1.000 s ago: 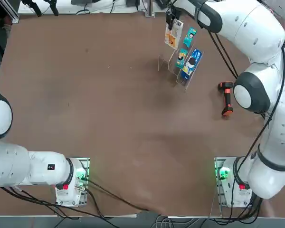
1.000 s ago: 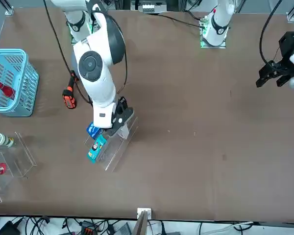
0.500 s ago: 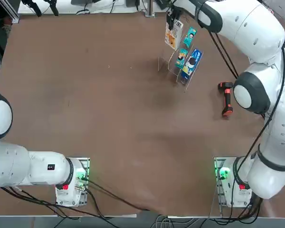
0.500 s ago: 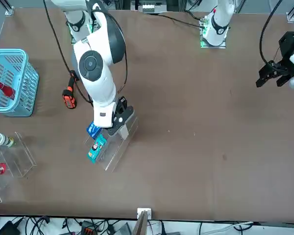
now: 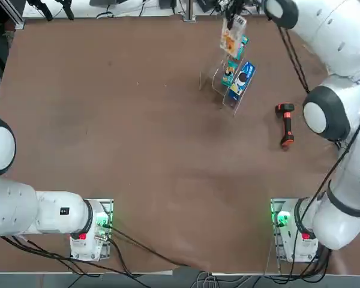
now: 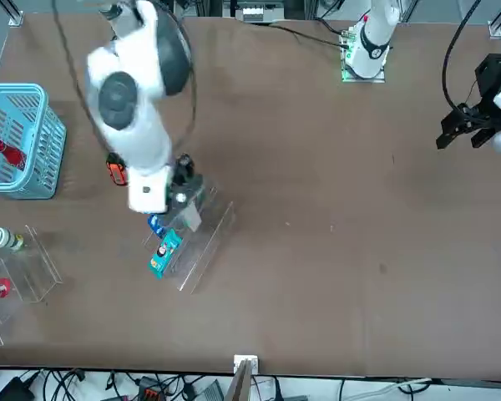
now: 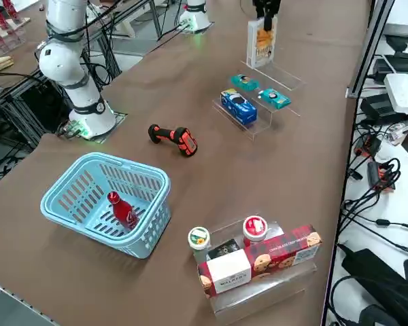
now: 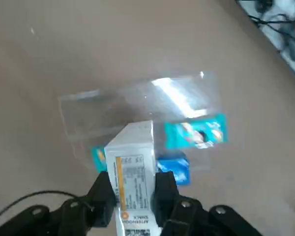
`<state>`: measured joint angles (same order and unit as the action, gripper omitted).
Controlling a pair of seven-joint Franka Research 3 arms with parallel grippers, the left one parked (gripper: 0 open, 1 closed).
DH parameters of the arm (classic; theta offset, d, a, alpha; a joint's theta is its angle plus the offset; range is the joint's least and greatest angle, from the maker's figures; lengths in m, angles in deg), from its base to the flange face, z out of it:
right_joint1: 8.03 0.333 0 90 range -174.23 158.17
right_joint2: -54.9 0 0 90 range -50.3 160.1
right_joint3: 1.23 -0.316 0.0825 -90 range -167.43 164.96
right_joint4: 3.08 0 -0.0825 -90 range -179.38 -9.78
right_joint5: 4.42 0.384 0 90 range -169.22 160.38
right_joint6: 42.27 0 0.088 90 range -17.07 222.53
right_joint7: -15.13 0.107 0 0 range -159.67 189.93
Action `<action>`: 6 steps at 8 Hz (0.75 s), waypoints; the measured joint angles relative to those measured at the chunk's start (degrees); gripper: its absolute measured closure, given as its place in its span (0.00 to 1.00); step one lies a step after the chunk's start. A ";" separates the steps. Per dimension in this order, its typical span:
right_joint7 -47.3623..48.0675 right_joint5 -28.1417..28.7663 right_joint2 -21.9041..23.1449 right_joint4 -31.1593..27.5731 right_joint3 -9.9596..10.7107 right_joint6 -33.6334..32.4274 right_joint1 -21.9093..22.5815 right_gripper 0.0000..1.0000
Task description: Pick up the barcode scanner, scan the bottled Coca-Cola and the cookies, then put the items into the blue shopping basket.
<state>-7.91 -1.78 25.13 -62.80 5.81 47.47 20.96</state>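
Observation:
My right gripper [image 8: 133, 191] is shut on the cookies [image 8: 132, 169], a white box with an orange picture. It holds the cookies [image 7: 261, 42] upright in the air above the far end of the clear rack [image 7: 262, 92]. In the top view the right gripper [image 5: 234, 11] is at the far edge with the cookies [image 5: 232, 37] hanging below it. The barcode scanner [image 5: 286, 125] lies on the table by itself, also seen as the barcode scanner [image 7: 173, 138]. The bottled Coca-Cola [image 7: 123, 211] lies inside the blue shopping basket [image 7: 132, 165].
The clear rack holds a blue packet [image 7: 238, 106] and two teal packets [image 7: 245, 82]. A second clear stand [image 7: 258, 292] near the basket carries a red box, a white box and two small cups. Cables hang off the table's edge [image 7: 367, 170].
The right gripper has lifted the cookies up out of the clear rack and carried them toward the basket side. The scanner, basket and bottle have not moved.

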 joint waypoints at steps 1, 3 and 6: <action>-5.14 0.02 2.97 0.06 0.13 -3.78 -3.85 0.56; -16.29 0.06 7.70 -0.62 0.40 -13.33 -12.61 0.56; -33.83 -0.02 16.62 -12.70 0.82 -13.68 -27.26 0.56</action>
<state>-41.74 -1.80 41.75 -75.50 6.63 33.78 -6.29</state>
